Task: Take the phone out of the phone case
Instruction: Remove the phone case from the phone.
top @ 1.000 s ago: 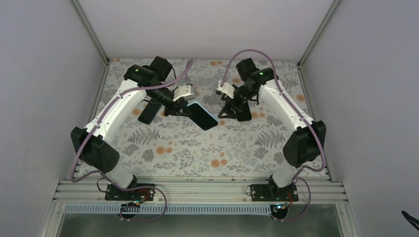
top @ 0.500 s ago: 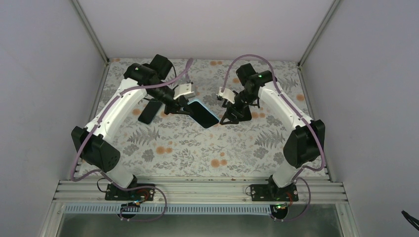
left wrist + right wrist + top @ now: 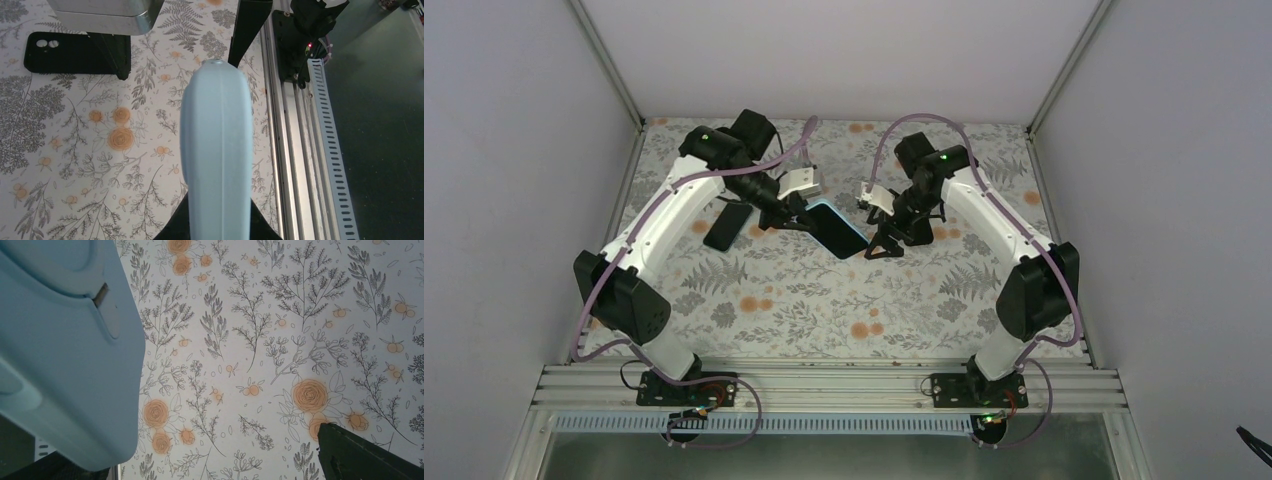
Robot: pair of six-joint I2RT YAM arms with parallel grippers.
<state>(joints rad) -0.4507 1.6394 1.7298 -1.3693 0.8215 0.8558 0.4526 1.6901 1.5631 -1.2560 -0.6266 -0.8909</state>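
Phone case (image 3: 217, 150), light blue, is lifted off the flowered table (image 3: 824, 310) and tilted. The phone (image 3: 834, 233) sits inside it, dark screen facing up in the top view.

Left gripper (image 3: 796, 218): clamped on the far-left end of the case. In the left wrist view a black finger (image 3: 176, 229) shows on either side of the case's narrow edge, pressed against it.

Right gripper (image 3: 889, 243): just right of the case, at its free end, jaws spread apart. In the right wrist view the case fills the left side and one finger (image 3: 360, 455) sits low at right, with bare table between the two. The other finger is hidden under the case, so contact there cannot be told. Nothing is pinched.

Right of the case, under the right gripper, a flat black item (image 3: 75, 50) with two round camera holes lies on the table. Cannot tell whether it is a phone or an empty case.

Phone not yet separated from the case.
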